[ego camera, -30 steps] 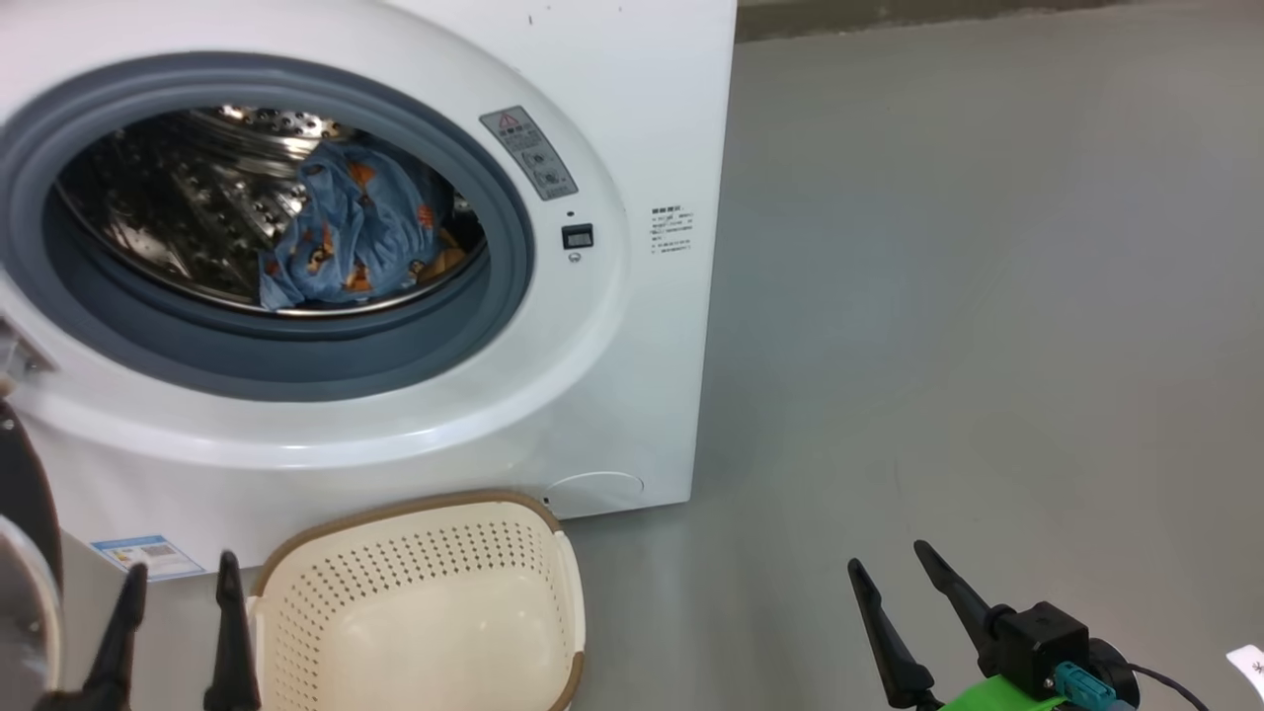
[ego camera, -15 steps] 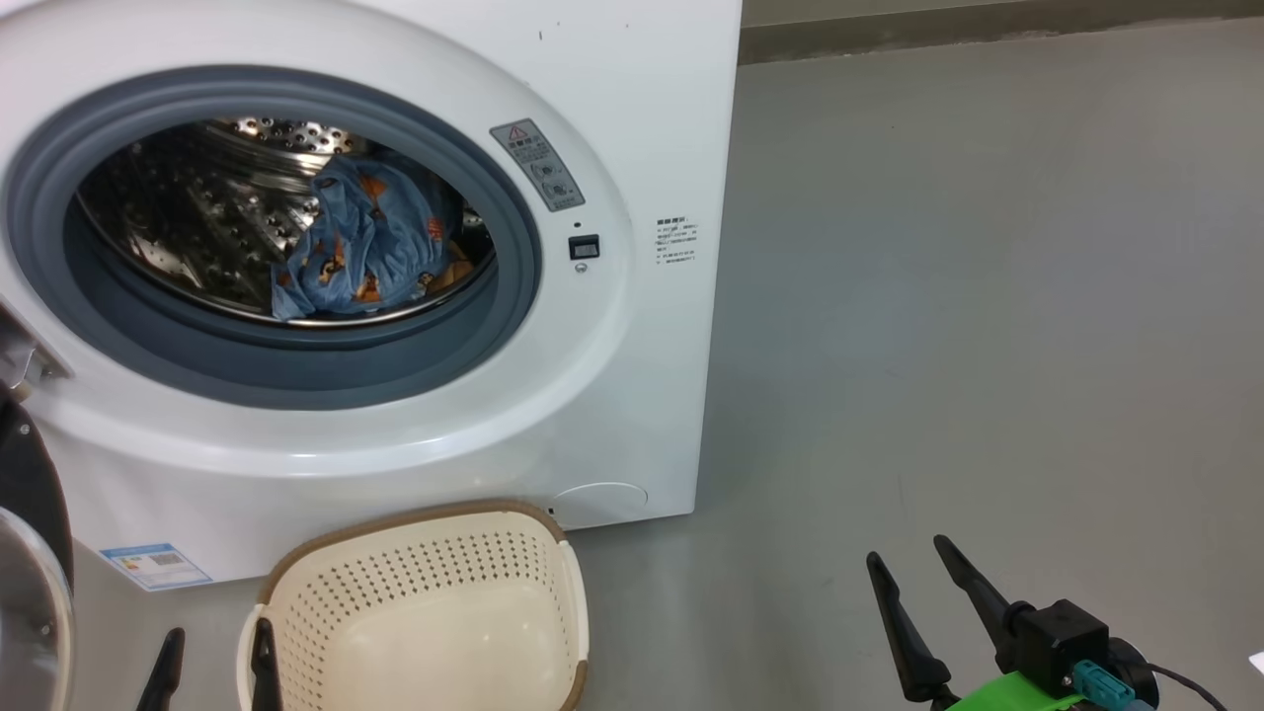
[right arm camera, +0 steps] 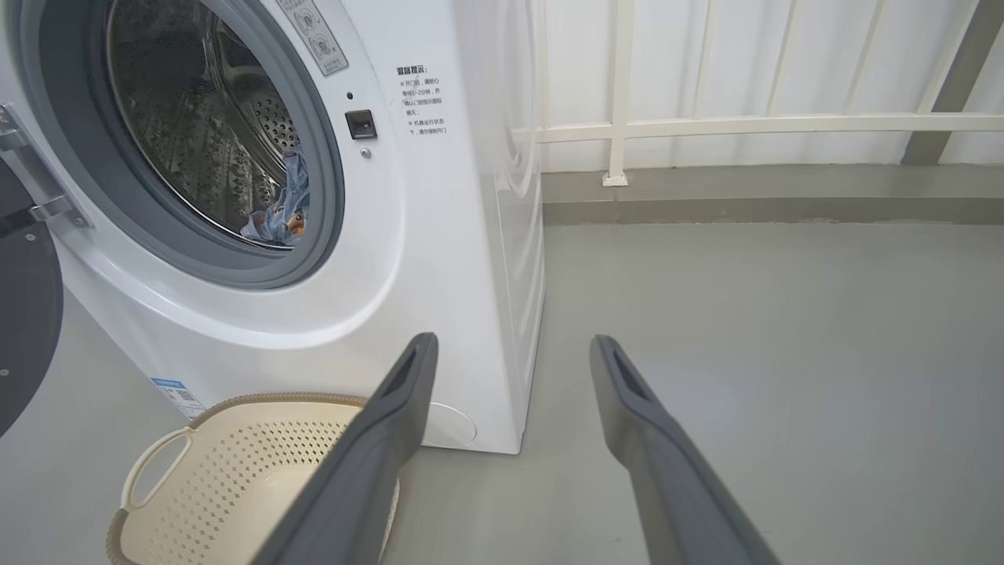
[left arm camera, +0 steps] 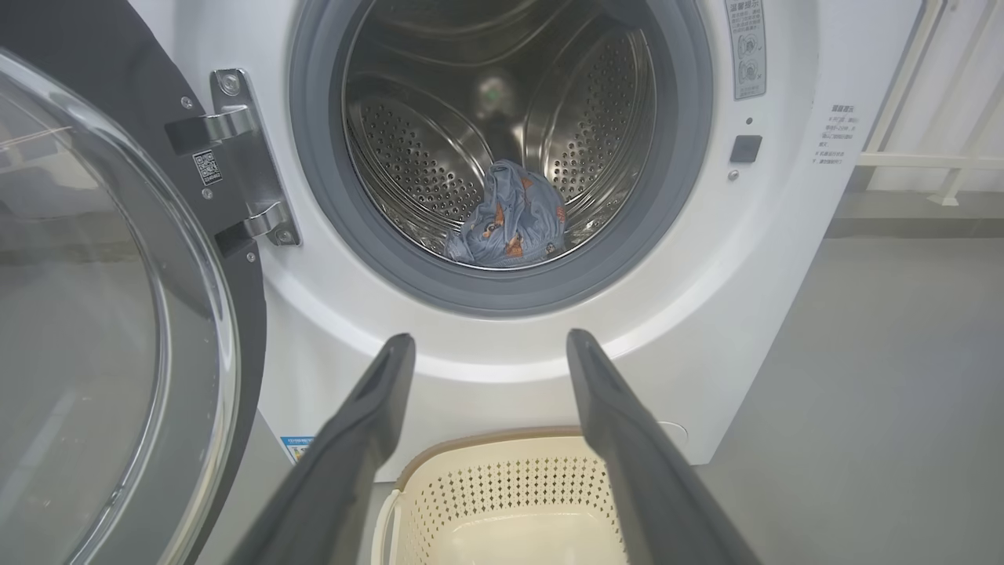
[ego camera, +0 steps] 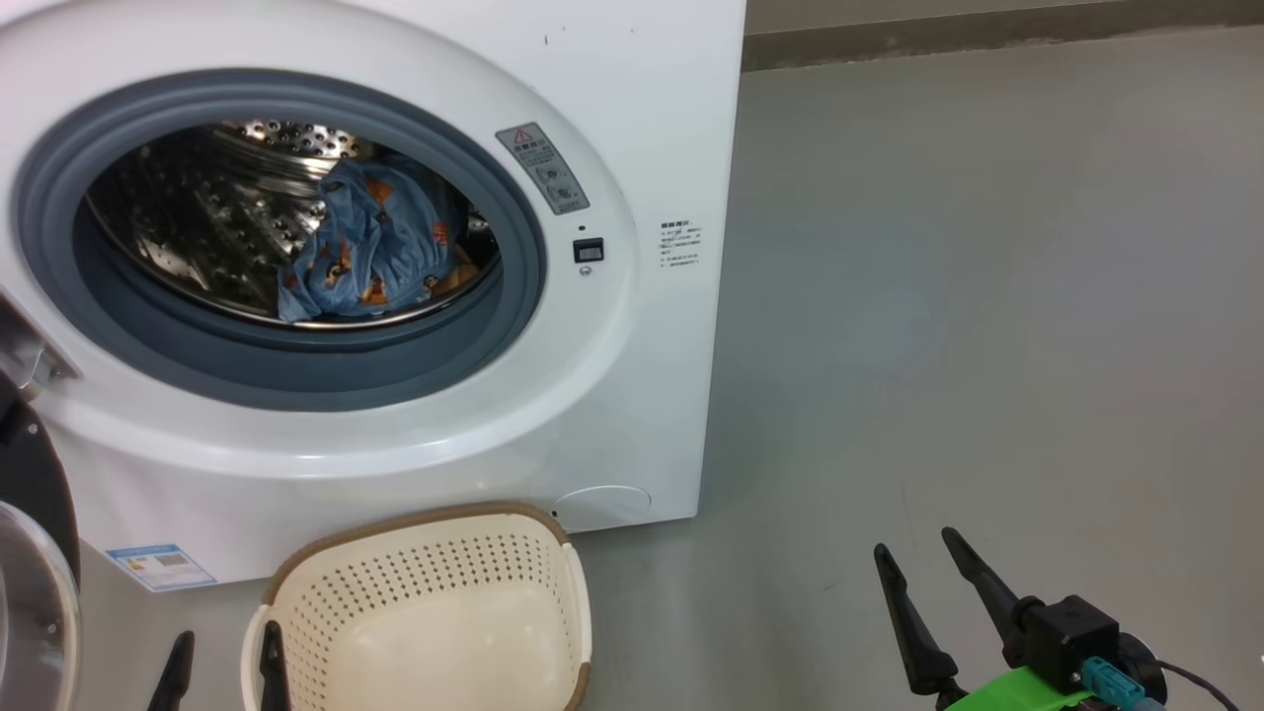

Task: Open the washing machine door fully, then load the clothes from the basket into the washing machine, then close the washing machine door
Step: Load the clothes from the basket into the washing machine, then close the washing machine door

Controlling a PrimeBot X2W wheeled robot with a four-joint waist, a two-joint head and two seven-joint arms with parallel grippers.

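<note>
Inside the steel drum of the washing machine (ego camera: 632,395) I see the clothes (ego camera: 370,247), a blue bear-print bundle near the front lip. The washing machine door (ego camera: 35,494) stands swung open at left. The basket (ego camera: 425,583) sits on the floor just before the machine. My left gripper (ego camera: 225,637) hovers at the basket's left edge, fingers spread. My right gripper (ego camera: 915,541), likewise spread, hangs over grey floor, well apart.

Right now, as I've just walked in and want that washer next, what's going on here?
A two-armed robot is loading laundry. The washing machine door stands swung open at the left, blue bear-print clothes lie in the drum, and the basket in front looks empty. The left gripper and right gripper are both open, holding nothing. The door is not yet closed.
</note>
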